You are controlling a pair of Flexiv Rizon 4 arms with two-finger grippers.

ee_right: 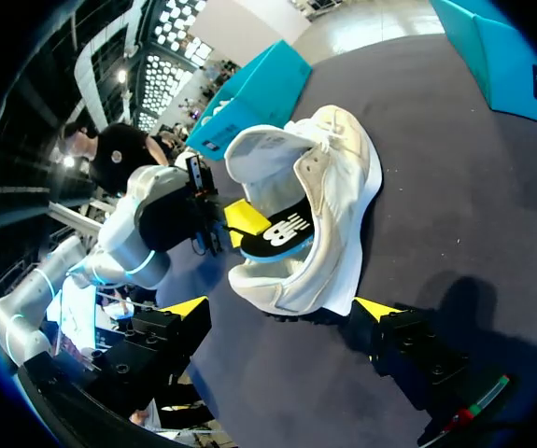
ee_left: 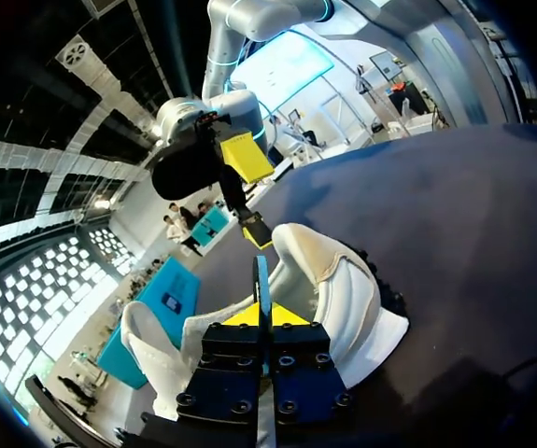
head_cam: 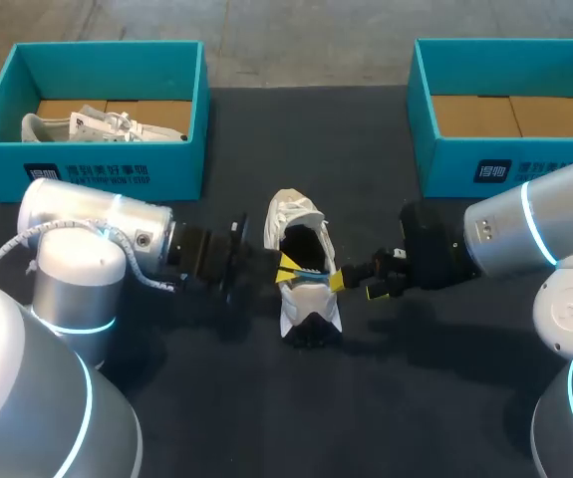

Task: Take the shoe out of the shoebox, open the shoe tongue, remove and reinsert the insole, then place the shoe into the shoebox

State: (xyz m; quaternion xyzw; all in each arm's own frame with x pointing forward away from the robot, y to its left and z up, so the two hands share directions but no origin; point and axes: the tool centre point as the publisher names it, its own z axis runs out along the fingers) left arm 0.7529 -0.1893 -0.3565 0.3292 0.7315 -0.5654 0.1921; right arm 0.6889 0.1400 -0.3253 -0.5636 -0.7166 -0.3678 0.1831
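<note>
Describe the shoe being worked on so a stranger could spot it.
On the dark table, between the teal left shoebox and right shoebox, a white shoe lies between the left end effector and right end effector. Unlike the other shoe, inside the left shoebox, it lies unboxed with its black insole showing.

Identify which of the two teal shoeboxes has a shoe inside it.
The shoebox on the robot's left: a white shoe lies inside it. The right shoebox shows only bare brown cardboard.

dark matte table (head_cam: 445,403); evenly lit; soft shadows
</note>
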